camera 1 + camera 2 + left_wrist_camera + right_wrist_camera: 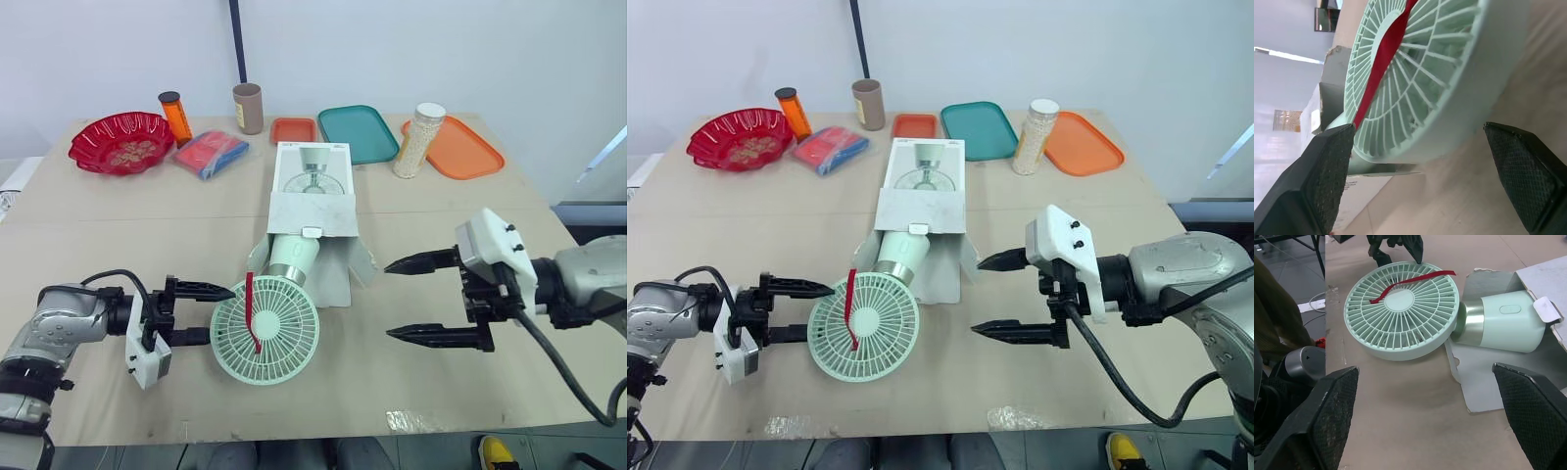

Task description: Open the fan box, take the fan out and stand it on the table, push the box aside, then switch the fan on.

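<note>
A mint green fan (pixel 265 340) with a red ribbon across its grille lies on the table, its cylindrical base (pixel 293 257) still inside the mouth of the white fan box (pixel 312 208). The box lies flat with its end flaps (pixel 359 262) spread. My left gripper (pixel 209 313) is open just left of the fan head, one finger above and one below the rim's edge, not closed on it. My right gripper (pixel 411 299) is open to the right of the box, apart from it. In the right wrist view, the fan (pixel 1400 309) lies beyond its fingertips.
Along the far edge stand a red bowl (pixel 121 142), an orange bottle (pixel 174 116), a blue and red packet (pixel 210 153), a brown cup (pixel 248 107), a small orange tray (pixel 293 129), a teal tray (pixel 357 131), a jar of grains (pixel 419 139) and an orange tray (pixel 460 147).
</note>
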`<state>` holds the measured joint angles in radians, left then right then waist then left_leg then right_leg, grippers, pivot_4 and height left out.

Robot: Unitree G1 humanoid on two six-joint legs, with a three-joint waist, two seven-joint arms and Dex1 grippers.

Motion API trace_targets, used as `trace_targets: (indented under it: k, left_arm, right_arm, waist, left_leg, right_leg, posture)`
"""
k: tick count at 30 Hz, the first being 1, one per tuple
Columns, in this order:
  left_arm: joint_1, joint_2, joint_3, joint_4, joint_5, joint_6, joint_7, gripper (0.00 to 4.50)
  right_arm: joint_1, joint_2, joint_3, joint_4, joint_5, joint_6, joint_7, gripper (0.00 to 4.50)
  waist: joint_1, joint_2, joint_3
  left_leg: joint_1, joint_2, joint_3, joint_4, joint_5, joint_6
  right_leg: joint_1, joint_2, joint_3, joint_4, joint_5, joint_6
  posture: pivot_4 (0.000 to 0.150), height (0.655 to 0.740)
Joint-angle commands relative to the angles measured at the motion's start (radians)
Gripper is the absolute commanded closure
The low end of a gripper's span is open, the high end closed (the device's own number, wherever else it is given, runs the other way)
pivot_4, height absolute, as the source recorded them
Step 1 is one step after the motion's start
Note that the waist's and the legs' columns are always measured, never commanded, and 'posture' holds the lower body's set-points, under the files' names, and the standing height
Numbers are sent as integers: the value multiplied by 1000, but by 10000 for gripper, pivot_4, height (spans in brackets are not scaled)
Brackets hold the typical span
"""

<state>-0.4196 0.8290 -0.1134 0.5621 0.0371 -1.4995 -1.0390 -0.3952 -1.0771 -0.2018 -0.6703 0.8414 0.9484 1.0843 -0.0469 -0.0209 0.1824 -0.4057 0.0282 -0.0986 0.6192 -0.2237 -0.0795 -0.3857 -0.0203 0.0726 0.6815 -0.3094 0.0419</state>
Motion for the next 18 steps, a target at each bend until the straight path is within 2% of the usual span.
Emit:
trace_targets:
  k: [1,7,18]
  left_arm:
    - [-48,-32,9,50,92,-104,78,0]
    - [-87,-85,44,59,243,-115,210,0]
    - [-60,-80,29,22,422,-115,434,0]
  right_arm:
    - [3,-16,-10,-26,27,3,-26,246]
    - [-32,10,-1,-13,81,41,-100,246]
    - [-109,50,-11,18,222,120,-237,246]
  waist:
    - [0,0,0]
    - [-2,0,0]
    - [1,0,-1]
  left_leg:
    - [0,0,0,0,0,0]
    - [0,0,0,2,0,1]
    - [0,0,0,3,0,1]
  right_leg:
    - [0,0,0,0,0,0]
    - [2,0,-1,0,0,0]
    - [2,0,-1,1,0,0]
  posture:
    - [1500,7400]
    - [1500,7400]
    - [1500,7400]
